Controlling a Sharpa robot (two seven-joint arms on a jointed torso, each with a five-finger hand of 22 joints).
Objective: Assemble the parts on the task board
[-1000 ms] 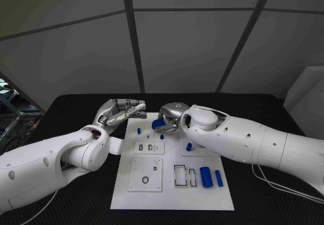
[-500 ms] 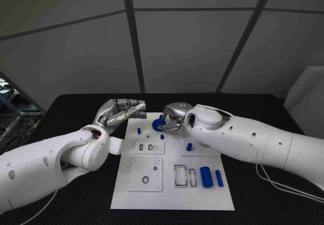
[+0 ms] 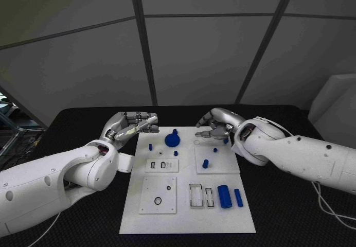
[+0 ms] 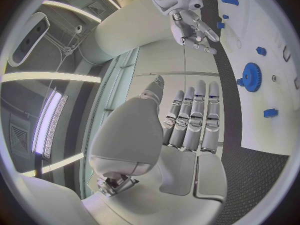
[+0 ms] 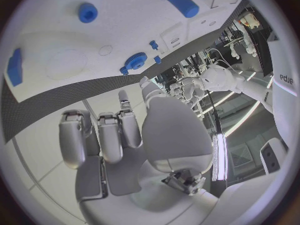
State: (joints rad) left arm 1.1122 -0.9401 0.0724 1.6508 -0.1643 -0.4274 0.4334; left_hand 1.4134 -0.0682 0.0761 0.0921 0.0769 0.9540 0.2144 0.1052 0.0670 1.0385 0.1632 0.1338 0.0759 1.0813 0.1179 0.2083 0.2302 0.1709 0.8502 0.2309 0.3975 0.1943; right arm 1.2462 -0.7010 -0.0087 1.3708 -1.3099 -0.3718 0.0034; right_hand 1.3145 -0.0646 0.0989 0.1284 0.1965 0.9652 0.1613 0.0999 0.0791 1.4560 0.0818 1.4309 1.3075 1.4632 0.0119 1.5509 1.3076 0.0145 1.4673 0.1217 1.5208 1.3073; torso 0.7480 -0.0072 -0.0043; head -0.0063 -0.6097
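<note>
The right hand point(image 3: 215, 125), fingers curled on nothing, hung just beside the blue gear point(image 3: 172, 139) (seated on the task board point(image 3: 185, 216)); the left hand point(image 3: 132, 123) was likewise curled in, empty.

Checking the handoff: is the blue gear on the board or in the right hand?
On the board. The gear lies on the board; the right hand is apart from it, holding nothing.
</note>
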